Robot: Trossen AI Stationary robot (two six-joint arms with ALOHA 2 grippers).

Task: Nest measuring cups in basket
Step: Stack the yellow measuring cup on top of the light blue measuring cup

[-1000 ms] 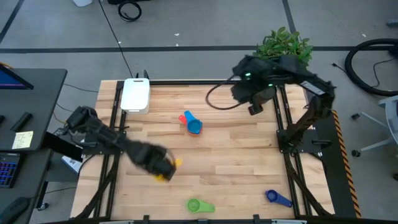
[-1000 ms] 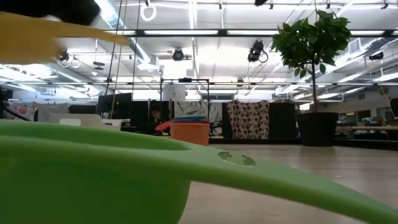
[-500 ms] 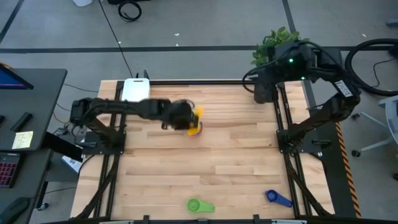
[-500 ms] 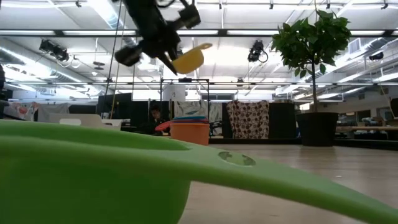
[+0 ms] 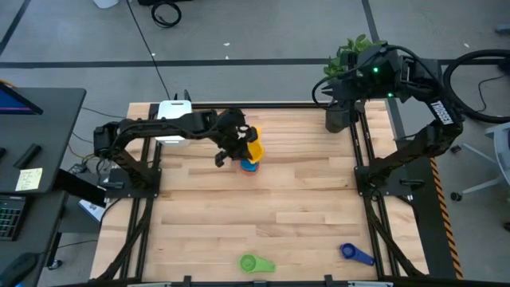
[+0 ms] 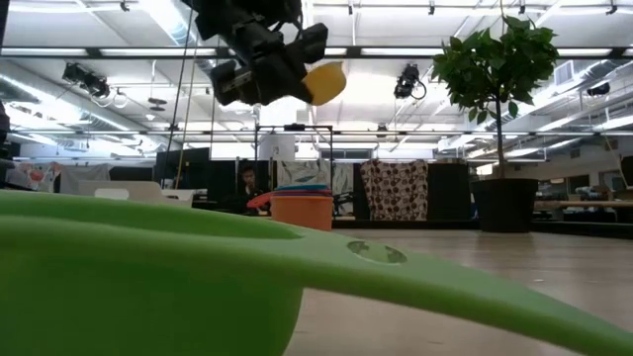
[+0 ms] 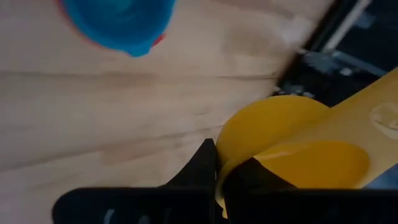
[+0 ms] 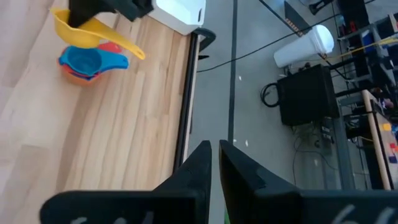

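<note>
My left gripper [image 5: 241, 147] is shut on the yellow measuring cup [image 5: 254, 146] and holds it in the air over a stack of cups [image 5: 249, 164], which stands on the table, light blue over red and orange [image 6: 301, 206]. The white basket [image 5: 170, 127] stands at the far left, partly behind my left arm. A green cup [image 5: 256, 262] and a dark blue cup [image 5: 356, 253] lie near the front edge. My right gripper [image 8: 215, 160] is shut and empty at the table's far right corner [image 5: 338, 119]. My left gripper pinches the wall of the yellow cup's bowl [image 7: 219, 163] at the rim, on the side away from the handle [image 7: 367, 109]. One finger [image 7: 205, 168] is outside the bowl; the other seems to be inside. The cup is lifted clear and tilted [image 6: 324, 83], above the stack.
A potted plant [image 5: 360, 53] stands beyond the far right corner. The green cup lies right in front of the low camera [image 6: 148, 277] and fills the lower part of that view. Bare wood lies between the stack and the front edge.
My left gripper has carried the yellow cup from the near left of the table up and toward the far edge, over the stack of cups, and has turned there. My right arm has drawn back from over the table to the far right corner.
</note>
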